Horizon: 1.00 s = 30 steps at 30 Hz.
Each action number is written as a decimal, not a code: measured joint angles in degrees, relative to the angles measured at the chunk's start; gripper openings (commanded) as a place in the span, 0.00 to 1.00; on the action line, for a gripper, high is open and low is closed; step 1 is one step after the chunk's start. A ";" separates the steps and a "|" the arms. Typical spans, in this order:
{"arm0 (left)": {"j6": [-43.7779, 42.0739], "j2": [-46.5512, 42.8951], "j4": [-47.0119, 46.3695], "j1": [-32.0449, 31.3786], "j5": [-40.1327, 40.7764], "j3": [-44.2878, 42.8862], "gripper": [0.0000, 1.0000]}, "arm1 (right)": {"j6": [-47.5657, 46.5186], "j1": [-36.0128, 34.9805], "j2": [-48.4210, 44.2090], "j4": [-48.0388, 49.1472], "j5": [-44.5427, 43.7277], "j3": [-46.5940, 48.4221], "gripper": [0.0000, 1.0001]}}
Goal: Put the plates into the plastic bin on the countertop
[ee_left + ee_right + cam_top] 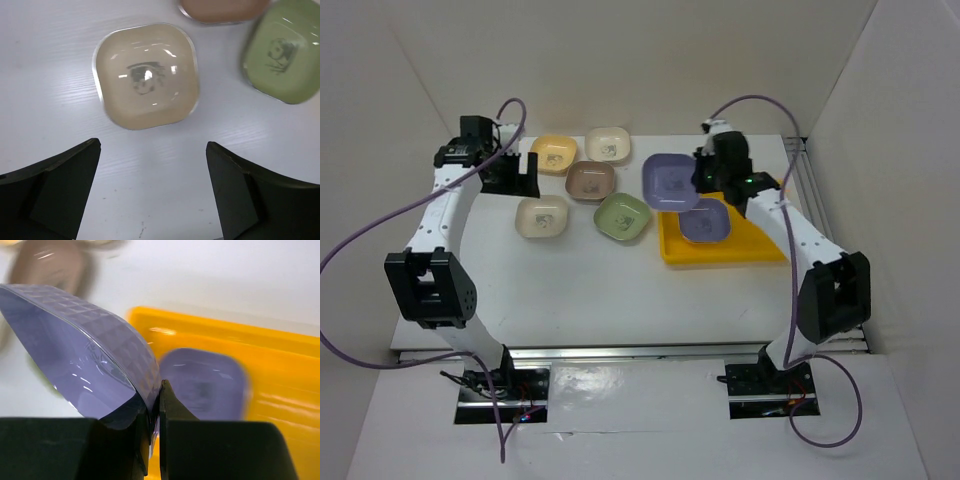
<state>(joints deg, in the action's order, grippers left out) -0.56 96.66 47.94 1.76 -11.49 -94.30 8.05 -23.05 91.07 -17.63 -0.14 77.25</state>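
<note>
The right claw (155, 402) is pinched narrow on the rim of a lilac plate (85, 360), which juts out from the fingers toward the left side of the desk (600, 290). From above, the plate's hollow faces up and it hangs over the left end of the yellow bin (760, 245). The plate is a rounded square, with no clear long axis.

The bin lies near the right edge of the desk, its long axis running left to right and slightly skewed. A second lilac plate (705, 221) lies flat in its left half.

The left claw (152, 145) is spread wide and holds nothing. It hangs near the left edge, just above the near cream plate (146, 75). A green plate (282, 50) and a brown plate (222, 7) lie beside that one. A yellow plate (554, 153) and a far cream plate (608, 144) sit side by side by the far edge.
</note>
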 measured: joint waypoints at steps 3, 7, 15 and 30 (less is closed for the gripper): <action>-1.49 0.17 -1.64 5.81 0.61 0.04 1.00 | -3.15 9.25 -2.03 -1.53 0.87 -1.09 0.00; -4.11 1.68 -4.94 12.20 0.22 0.70 1.00 | -6.21 14.45 -2.19 -3.15 4.07 -4.92 0.00; -8.96 7.65 -7.32 13.55 -3.87 4.04 1.00 | -9.05 15.56 3.89 -4.33 7.72 -6.12 0.00; -11.39 9.64 -8.00 13.53 -9.53 4.57 1.00 | -9.84 16.35 9.51 -5.92 8.07 0.63 0.19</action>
<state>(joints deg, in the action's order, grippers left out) -11.94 106.30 39.94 15.29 -21.02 -89.73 -1.78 -6.70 100.57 -23.55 7.92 77.89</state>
